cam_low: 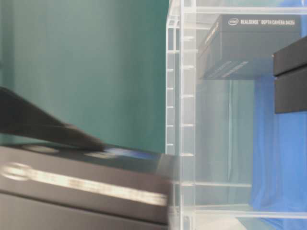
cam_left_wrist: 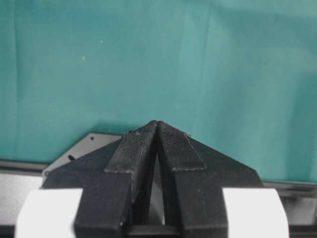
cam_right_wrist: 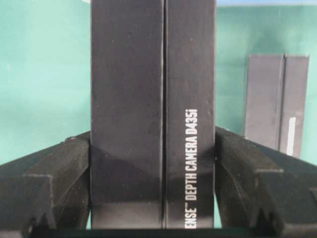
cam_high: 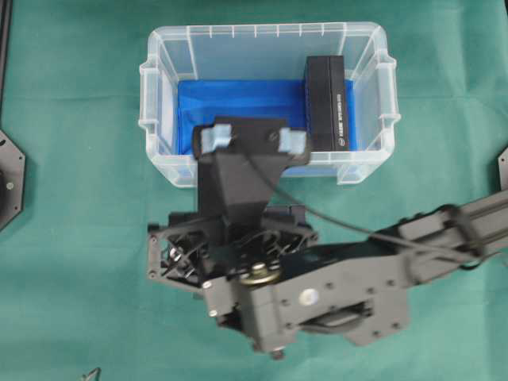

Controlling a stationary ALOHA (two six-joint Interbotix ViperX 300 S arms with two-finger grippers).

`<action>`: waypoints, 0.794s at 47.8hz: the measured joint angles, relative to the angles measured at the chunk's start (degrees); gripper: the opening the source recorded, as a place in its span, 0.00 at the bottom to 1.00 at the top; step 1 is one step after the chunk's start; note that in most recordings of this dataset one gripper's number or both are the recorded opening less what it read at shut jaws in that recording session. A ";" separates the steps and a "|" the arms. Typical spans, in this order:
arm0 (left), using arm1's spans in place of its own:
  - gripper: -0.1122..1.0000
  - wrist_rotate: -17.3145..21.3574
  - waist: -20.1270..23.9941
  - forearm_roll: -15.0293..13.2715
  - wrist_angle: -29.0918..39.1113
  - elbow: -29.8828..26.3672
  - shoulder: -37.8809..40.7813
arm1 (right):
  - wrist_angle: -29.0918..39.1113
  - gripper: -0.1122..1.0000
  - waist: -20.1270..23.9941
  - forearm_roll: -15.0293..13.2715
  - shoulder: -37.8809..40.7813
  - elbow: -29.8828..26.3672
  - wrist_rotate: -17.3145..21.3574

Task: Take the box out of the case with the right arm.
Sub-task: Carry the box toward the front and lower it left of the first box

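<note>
your mostly black open-frame right gripper is hanging over the green cloth just outside the near wall of the large clear plastic case, and in the wrist view it is clamping a black rectangular box with white "depth camera" lettering. both fingers are pressing flat on the box's long sides with no gap showing, so you are getting a wide, square grip that i'd judge is keeping it from twisting. the box is looking matte and sharp-edged, with a lid seam running down its length and faint scuffs. from overhead the gripper body is hiding it, but it is clear of the blue sheet lining the floor. watch this: a second black box is standing on edge along the case's right end wall, just beside your gripper, and it is looking like a match. i cannot say how the two relate. your left gripper, black with white parts, is sitting closed and empty above the green cloth, well out of the way.
</note>
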 measured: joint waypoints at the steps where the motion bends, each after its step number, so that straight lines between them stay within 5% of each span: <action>1: 0.10 -0.09 0.00 0.00 0.00 0.00 0.00 | 0.00 0.72 0.00 0.35 0.44 0.00 0.26; 21: 0.10 0.00 0.00 0.00 0.00 0.18 0.00 | -4.48 0.72 -0.26 5.01 7.21 1.05 1.58; 38: 0.10 0.00 0.00 0.09 -0.09 0.35 0.00 | -12.57 0.72 -1.41 6.33 9.23 8.35 1.58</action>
